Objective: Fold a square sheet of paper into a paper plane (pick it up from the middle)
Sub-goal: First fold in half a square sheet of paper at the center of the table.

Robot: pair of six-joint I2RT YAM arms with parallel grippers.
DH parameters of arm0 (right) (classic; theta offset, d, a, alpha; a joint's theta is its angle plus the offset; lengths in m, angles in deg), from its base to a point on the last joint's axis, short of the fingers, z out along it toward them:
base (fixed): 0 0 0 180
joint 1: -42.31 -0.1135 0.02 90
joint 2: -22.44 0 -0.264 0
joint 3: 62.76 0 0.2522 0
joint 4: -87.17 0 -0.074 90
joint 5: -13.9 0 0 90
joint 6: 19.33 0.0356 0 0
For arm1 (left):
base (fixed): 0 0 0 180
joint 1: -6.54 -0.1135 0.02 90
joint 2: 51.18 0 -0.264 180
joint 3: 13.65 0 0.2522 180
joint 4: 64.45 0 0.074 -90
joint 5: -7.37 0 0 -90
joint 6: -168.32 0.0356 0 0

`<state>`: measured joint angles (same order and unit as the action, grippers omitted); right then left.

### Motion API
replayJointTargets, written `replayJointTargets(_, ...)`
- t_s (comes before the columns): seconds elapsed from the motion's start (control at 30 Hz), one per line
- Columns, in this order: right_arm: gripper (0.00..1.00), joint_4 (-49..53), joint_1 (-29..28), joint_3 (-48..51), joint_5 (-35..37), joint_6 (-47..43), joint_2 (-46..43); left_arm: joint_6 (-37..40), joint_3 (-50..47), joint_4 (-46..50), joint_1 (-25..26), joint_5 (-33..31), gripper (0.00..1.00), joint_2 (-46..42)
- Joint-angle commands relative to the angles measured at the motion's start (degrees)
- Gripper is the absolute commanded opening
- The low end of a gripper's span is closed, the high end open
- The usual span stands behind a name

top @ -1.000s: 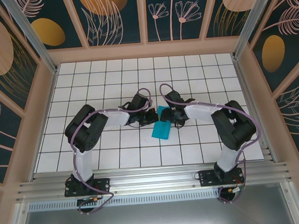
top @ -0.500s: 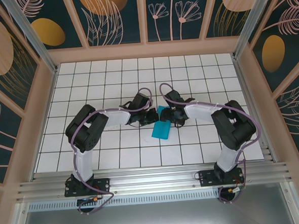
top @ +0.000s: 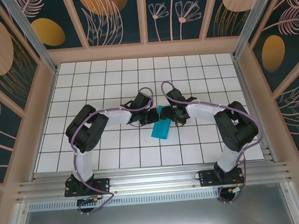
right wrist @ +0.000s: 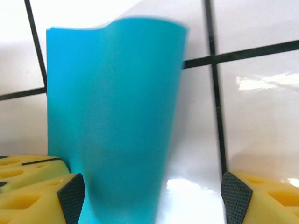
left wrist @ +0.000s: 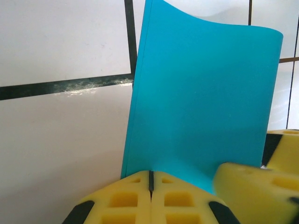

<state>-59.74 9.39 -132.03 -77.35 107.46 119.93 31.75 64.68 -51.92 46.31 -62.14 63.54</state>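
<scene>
The square sheet of paper (top: 161,128), teal-blue and folded into a narrow rectangle, lies slanted on the white tiled table between the two arms. In the left wrist view the paper (left wrist: 201,102) runs up from the tips of my left gripper (left wrist: 150,179), which is shut on its near end. My left gripper (top: 152,116) sits just left of the sheet's far end. My right gripper (top: 167,112) is beside it, open, and its jaws straddle the bulging paper (right wrist: 112,116) without pinching it. Both right fingers show beside the left pads. The paper plane is out of view.
The white tiled table (top: 112,78) is boxed in by patterned wall panels (top: 15,74) on three sides, with an aluminium rail (top: 153,180) along the near edge. Both arms bend in towards the centre and their wrists nearly touch.
The right gripper's jaws have spread wider and its wrist has shifted slightly right. The left gripper stays shut, and the paper has hardly moved.
</scene>
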Motion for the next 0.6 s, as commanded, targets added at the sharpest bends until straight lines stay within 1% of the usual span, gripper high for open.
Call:
replayJointTargets(0.0,0.81,-1.1,1.3,1.7,0.9,0.8,-5.8,1.3,-0.6,5.9,0.4,-3.8,0.00,3.1)
replayJointTargets(0.07,0.79,-2.2,1.2,2.9,-0.4,1.5,-8.3,1.4,-0.5,5.7,0.4,-3.5,0.00,3.2)
replayJointTargets(0.1,0.75,-3.3,1.3,3.8,-1.8,1.6,-9.7,1.4,-0.5,5.6,0.4,-3.2,0.00,3.2)
replayJointTargets(0.13,0.69,-4.8,3.1,4.8,-4.1,1.7,-10.6,1.4,-0.4,5.5,0.4,-3.1,0.00,3.2)
replayJointTargets(0.2,0.48,-9.3,3.7,6.9,-10.7,2.3,-12.4,1.5,-0.3,5.6,0.3,-3.0,0.00,3.2)
replayJointTargets(0.3,0.28,-14.3,3.9,9.2,-16.7,4.3,-13.0,1.7,-0.5,5.6,0.4,-3.1,0.00,3.2)
replayJointTargets(0.37,0.16,-16.3,3.9,10.3,-18.5,5.7,-12.4,1.5,-0.5,5.6,0.4,-3.1,0.00,3.3)
replayJointTargets(0.4,0.13,-17.6,3.9,11.0,-19.7,6.1,-12.0,1.5,-0.5,5.5,0.4,-3.0,0.00,3.4)
replayJointTargets(0.57,0.11,-19.9,4.5,12.3,-20.6,7.6,-9.7,1.9,-0.2,5.7,0.3,-2.8,0.00,3.3)
